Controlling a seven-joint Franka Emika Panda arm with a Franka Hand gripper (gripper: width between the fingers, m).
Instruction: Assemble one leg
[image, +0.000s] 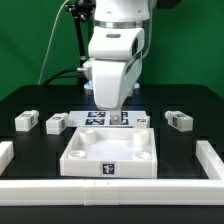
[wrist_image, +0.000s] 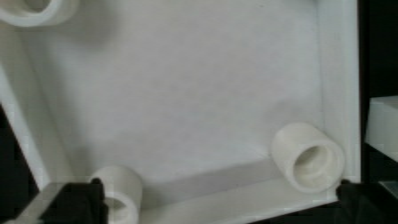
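Several small white legs with marker tags lie on the black table in the exterior view: two at the left (image: 25, 120) (image: 57, 124) and two at the right (image: 146, 118) (image: 178, 120). My gripper (image: 114, 114) hangs over the far edge of the large white tray-like piece (image: 108, 150). In the wrist view the gripper (wrist_image: 217, 205) is open and holds nothing. Its dark fingers (wrist_image: 71, 200) stand wide apart above the tray piece's inner face (wrist_image: 187, 100), near two round corner sockets (wrist_image: 311, 160) (wrist_image: 116, 190). No leg lies between the fingers.
The marker board (image: 95, 117) lies flat behind the tray piece, under the gripper. White rails run along the table's front (image: 110, 190) and sides (image: 212, 158). A white block edge (wrist_image: 382, 125) shows beside the tray piece in the wrist view.
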